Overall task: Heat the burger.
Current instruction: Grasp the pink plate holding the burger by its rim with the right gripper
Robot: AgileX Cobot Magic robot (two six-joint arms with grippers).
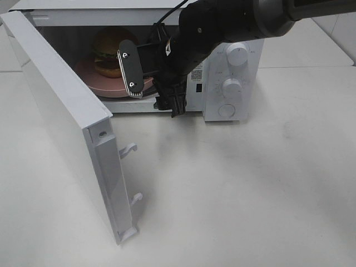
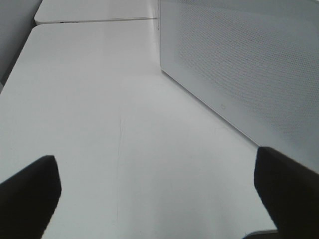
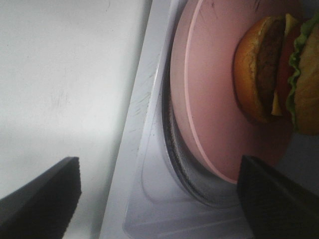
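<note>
Right gripper [image 1: 146,83] hanging at the mouth of the microwave [image 1: 233,83], rolled onto its side, fingers [image 1: 129,68] spread wide apart and holding nothing, touching nothing. Seen from the right wrist view as 2 dark pads [image 3: 40,194] far apart, with the front sill of the microwave and the plate edge between them. Burger [image 1: 108,53] sitting inside the microwave, on the pink plate [image 1: 92,78], toward the back of the cavity; bun, lettuce, cheese and dark patty all visible. Pink plate lying on the glass turntable [image 3: 172,149], whose rim shows just beyond the plate edge. Microwave door [image 1: 61,117] swung fully outward at the hinge side of the microwave, 2 white latch hooks [image 1: 128,149] sticking out from its free edge. 2 round knobs [image 1: 238,54] and 1 button on the control panel, beside the cavity. Left gripper [image 2: 159,194] out beyond the microwave door, high over the white table [image 2: 99,109], also spread wide with nothing between its fingertips; perforated door panel close beside 1 of them.
</note>
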